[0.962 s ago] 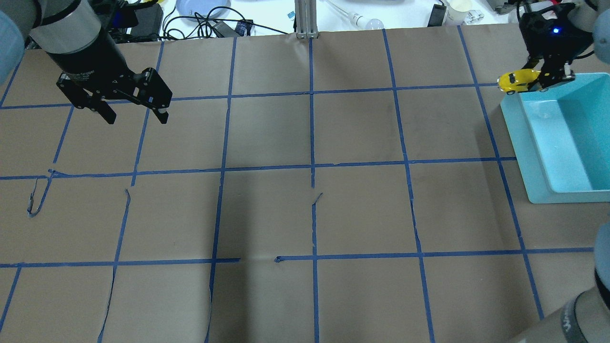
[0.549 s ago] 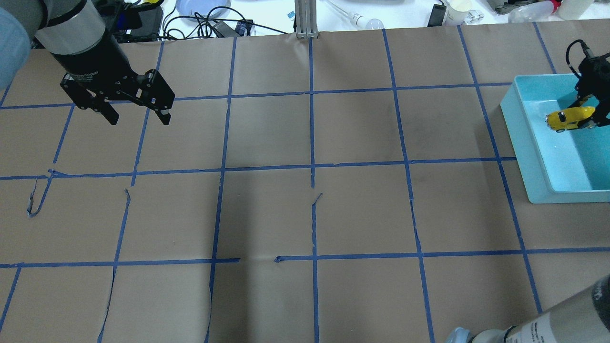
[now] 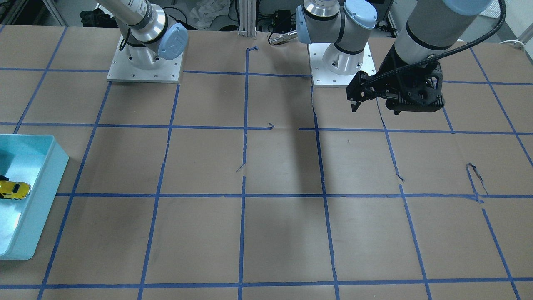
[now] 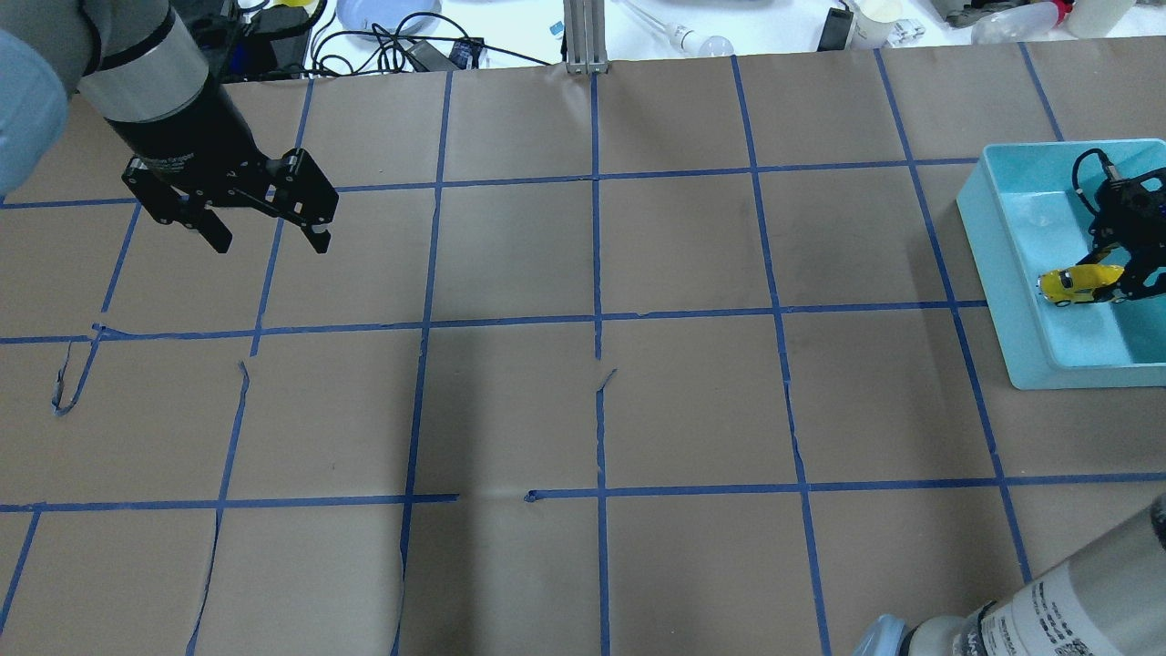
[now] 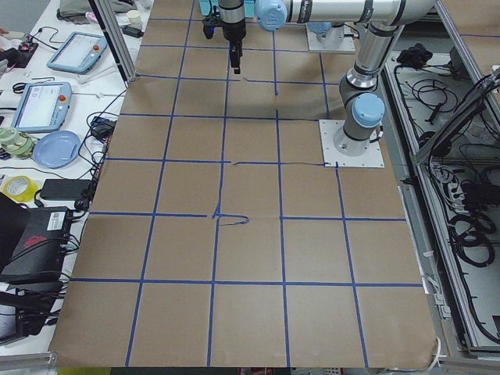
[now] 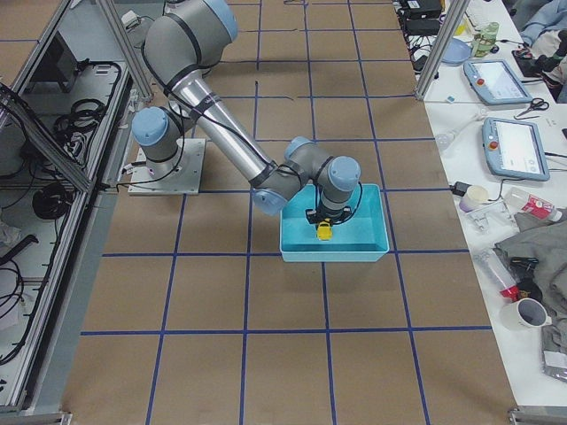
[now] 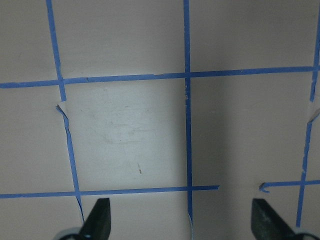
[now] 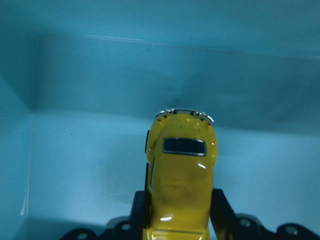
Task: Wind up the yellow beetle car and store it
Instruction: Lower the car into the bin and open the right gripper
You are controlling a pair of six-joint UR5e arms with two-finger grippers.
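Walls of the teal bin (image 4: 993, 273) are hemming my right hand (image 4: 1122, 281) and its yellow beetle car (image 4: 1075, 285); my left hand (image 4: 271, 244) is hovering over wide surface (image 4: 510, 410).

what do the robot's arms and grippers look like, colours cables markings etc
The left arm and right arm are silver-grey tubes with pale blue round joint caps. The left gripper and right gripper are black, each with two angular fingers. A black ribbed cable runs along the left wrist, which carries small white lettering.
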